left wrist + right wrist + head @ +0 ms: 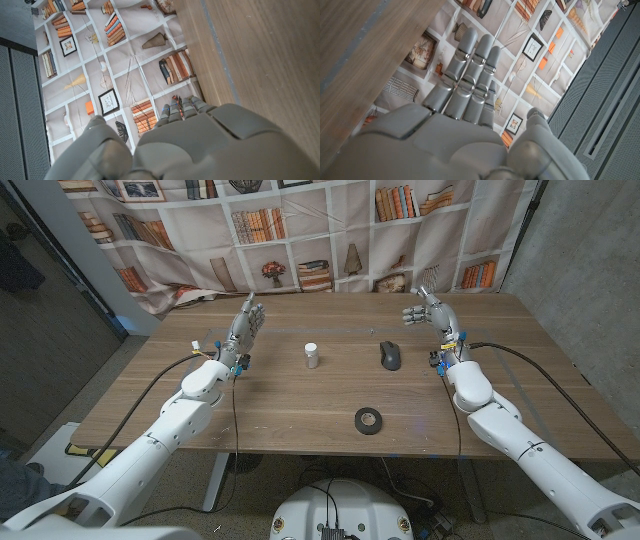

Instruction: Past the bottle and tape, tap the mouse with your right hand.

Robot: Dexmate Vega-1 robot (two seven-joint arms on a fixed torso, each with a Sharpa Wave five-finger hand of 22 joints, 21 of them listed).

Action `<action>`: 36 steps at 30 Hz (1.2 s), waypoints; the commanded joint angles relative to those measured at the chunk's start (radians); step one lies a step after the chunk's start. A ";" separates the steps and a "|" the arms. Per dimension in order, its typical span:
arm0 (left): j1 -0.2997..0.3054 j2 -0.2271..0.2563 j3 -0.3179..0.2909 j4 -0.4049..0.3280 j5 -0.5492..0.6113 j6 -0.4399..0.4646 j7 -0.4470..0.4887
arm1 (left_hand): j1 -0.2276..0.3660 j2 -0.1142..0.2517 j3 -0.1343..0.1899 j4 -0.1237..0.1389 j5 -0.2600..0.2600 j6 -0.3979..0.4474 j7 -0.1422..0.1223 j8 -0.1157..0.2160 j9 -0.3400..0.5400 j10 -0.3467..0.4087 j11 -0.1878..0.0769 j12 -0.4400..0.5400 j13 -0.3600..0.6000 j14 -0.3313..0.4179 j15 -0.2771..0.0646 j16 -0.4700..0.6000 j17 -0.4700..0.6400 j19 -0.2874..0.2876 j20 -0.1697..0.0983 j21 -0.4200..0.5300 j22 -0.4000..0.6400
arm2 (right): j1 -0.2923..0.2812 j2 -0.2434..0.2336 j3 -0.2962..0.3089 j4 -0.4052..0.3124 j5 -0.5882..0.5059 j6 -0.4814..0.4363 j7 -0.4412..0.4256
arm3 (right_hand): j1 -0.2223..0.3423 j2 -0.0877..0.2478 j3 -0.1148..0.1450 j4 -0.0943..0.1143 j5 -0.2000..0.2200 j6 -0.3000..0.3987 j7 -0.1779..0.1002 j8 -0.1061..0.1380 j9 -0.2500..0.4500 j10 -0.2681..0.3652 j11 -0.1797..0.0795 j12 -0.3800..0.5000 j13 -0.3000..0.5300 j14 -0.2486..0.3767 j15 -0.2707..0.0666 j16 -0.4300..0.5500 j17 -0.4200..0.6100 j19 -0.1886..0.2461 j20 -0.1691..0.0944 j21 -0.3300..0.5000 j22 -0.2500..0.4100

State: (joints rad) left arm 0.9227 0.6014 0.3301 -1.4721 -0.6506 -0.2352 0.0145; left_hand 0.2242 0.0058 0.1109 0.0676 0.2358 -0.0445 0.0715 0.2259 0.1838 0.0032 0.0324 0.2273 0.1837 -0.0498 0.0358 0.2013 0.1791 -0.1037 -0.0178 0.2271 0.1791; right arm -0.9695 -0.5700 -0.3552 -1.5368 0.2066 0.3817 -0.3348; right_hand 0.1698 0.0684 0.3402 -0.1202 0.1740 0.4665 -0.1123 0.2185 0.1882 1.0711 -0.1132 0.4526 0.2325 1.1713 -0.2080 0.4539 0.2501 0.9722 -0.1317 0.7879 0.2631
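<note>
My right hand [432,310] stands raised over the far right part of the wooden table [300,395], fingers bending inward at the knuckles, holding nothing. My left hand [243,326] mirrors it on the far left, but with fingers open, also bare. Both are pale grey, hard-shelled and smoothly jointed (the wrist views show mostly their rounded backs).

The mouse [390,355] is a dark, matte, rounded oval lying just left of my right wrist, near but apart from it. The bottle [311,356] is a small white cylinder standing upright, further left. The tape [368,420] is a black ring lying flat, nearer the table's front edge. The table has a streaked brown grain. Behind it hangs a wrinkled cloth backdrop [300,230] printed with bookshelves.
</note>
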 commanded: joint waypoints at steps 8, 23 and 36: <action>-0.001 0.002 0.000 0.001 0.001 0.006 0.004 | 0.005 0.008 0.005 -0.003 -0.005 0.013 0.003 0.004 0.003 0.013 0.003 0.008 0.005 0.009 -0.001 0.002 0.003 0.010 0.001 0.001 0.002 | -0.001 0.061 0.003 0.054 -0.086 0.080 -0.115 | 0.109 -0.078 0.129 -0.031 0.001 0.068 -0.062 -0.023 0.011 0.307 -0.083 0.192 0.236 0.188 -0.016 0.321 0.283 0.187 -0.088 0.167 0.276; 0.009 0.003 -0.004 -0.002 -0.002 -0.003 0.003 | 0.015 0.015 0.007 -0.006 -0.011 0.029 0.000 0.004 0.003 0.027 0.011 0.007 0.004 0.026 0.004 0.002 0.003 0.023 0.001 0.002 0.002 | -0.014 0.060 0.005 0.029 -0.124 0.054 -0.141 | 0.145 -0.201 0.184 -0.048 0.000 0.066 -0.077 -0.024 0.012 0.334 -0.087 0.396 0.402 0.217 -0.014 0.463 0.401 0.214 -0.088 0.249 0.546; 0.015 0.010 -0.008 -0.010 -0.001 0.001 0.008 | 0.019 0.017 0.007 -0.008 -0.013 0.029 -0.002 0.001 0.003 0.029 0.010 0.005 0.004 0.029 0.004 0.000 0.003 0.027 0.003 0.001 0.002 | -0.044 0.045 0.018 -0.054 -0.131 -0.062 -0.169 | 0.446 -0.212 0.327 -0.072 0.031 0.127 -0.091 -0.026 0.014 0.324 -0.086 0.594 0.460 0.212 -0.013 0.686 0.545 0.231 -0.090 0.302 0.843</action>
State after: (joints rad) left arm 0.9312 0.6064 0.3274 -1.4751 -0.6512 -0.2322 0.0193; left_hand 0.2371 0.0190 0.1151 0.0634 0.2288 -0.0212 0.0697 0.2258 0.1837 0.0266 0.0371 0.2273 0.1836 -0.0287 0.0358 0.2013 0.1791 -0.0787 -0.0141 0.2271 0.1790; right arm -0.9922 -0.5138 -0.3456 -1.5359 0.0808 0.3993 -0.4814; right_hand 0.5231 -0.1415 0.6373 -0.1848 0.1922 0.5880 -0.2016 0.1918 0.1979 1.4011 -0.1986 1.0263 0.6911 1.3920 -0.2198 1.1264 0.7983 1.2211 -0.2214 1.1032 1.0891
